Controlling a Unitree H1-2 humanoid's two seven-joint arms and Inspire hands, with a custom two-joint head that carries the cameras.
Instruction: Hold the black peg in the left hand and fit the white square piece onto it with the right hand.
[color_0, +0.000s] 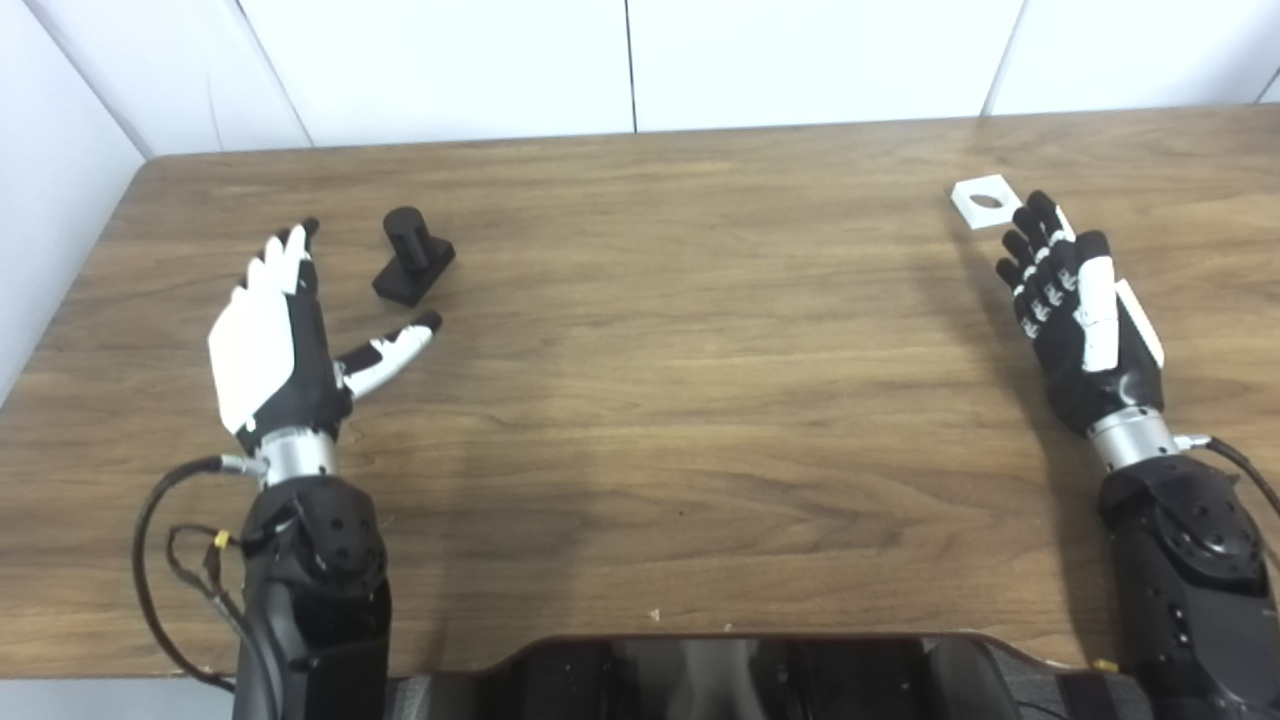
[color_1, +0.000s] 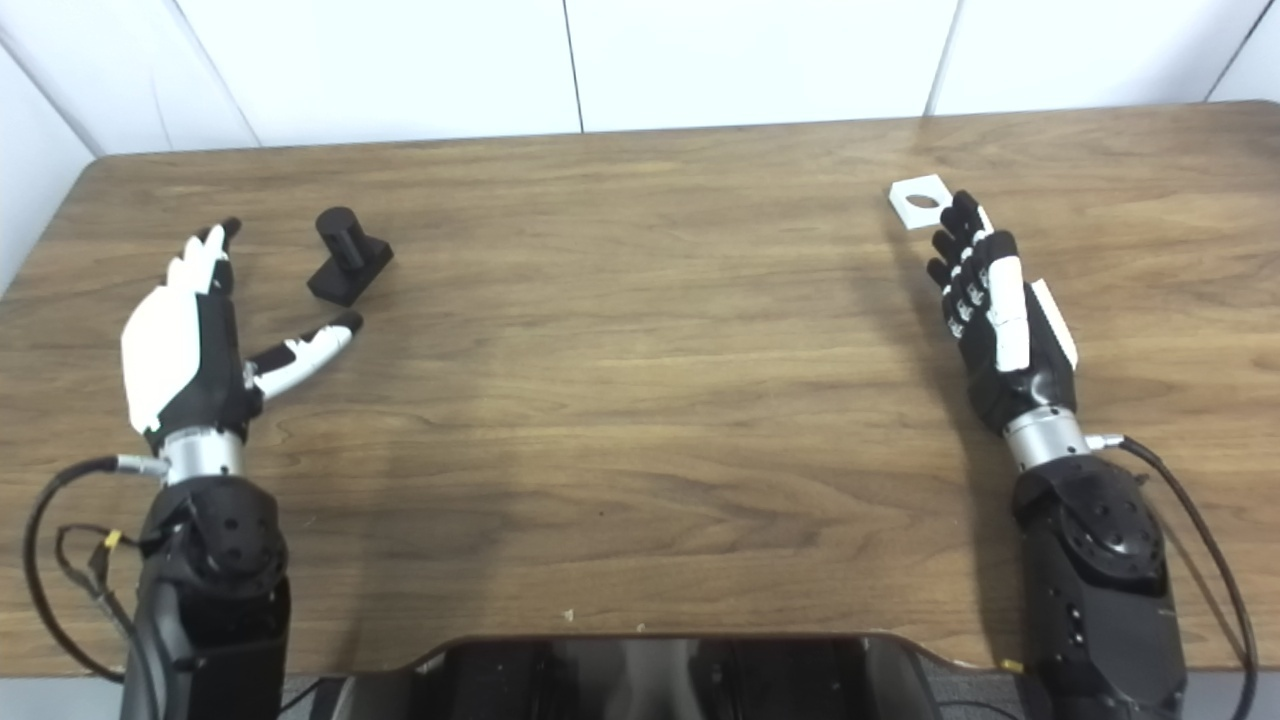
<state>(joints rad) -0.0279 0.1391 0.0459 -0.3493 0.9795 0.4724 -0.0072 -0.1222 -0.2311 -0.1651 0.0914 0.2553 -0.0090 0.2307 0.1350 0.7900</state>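
Left eye view: both hands, left hand (color_0: 272, 340) and right hand (color_0: 1082, 305), spread empty; rigid, likely light black peg (color_0: 412, 256) at the left hand's one o'clock, best gripped by its base; white square piece (color_0: 985, 201) at the right hand's eleven.

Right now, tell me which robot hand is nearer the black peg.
Left. The left robot hand lies open just beside the black peg, to its left and slightly nearer the robot. The right robot hand is far across the table, by the white square piece.

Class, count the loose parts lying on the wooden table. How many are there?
2. A black peg on a rectangular base lies beside the left hand; a white square piece with a round hole lies just beyond the right hand.
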